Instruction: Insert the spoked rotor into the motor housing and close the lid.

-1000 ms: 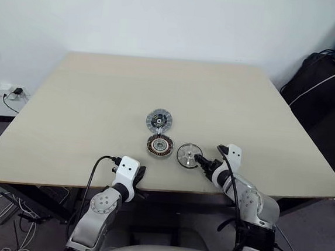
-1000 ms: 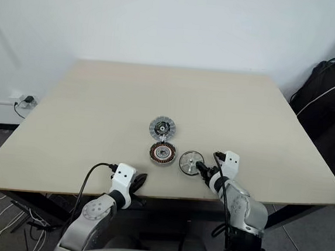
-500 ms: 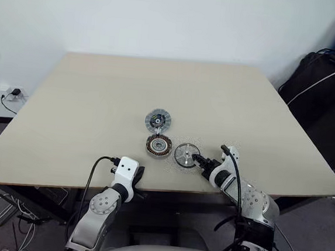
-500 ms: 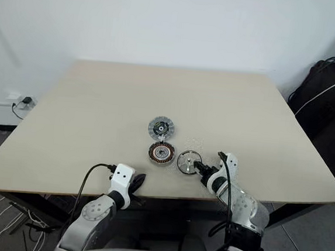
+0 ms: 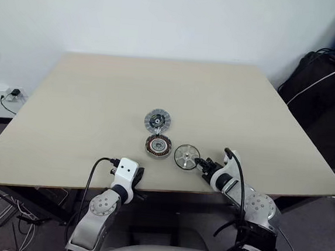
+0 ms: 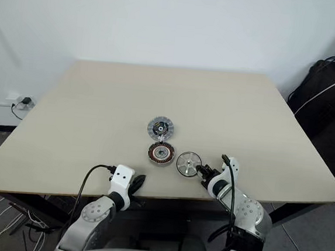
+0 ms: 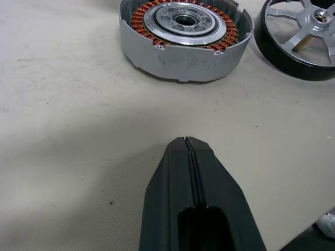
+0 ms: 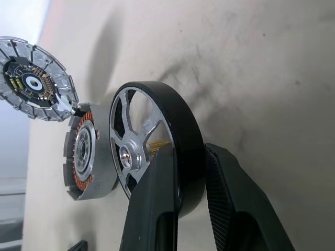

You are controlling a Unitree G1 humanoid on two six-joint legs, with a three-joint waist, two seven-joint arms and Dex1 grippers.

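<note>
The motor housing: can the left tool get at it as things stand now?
Probably yes. The left tool, shut, points at the motor housing across bare table; nothing lies between them. The spoked rotor stands beside the housing, not in the way.

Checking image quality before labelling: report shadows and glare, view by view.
Right wrist view: soft shadow on the table behind the spoked rotor, bright hub. Left wrist view: left gripper shadows the table; motor housing evenly lit. Head views: even light, no glare.
</note>
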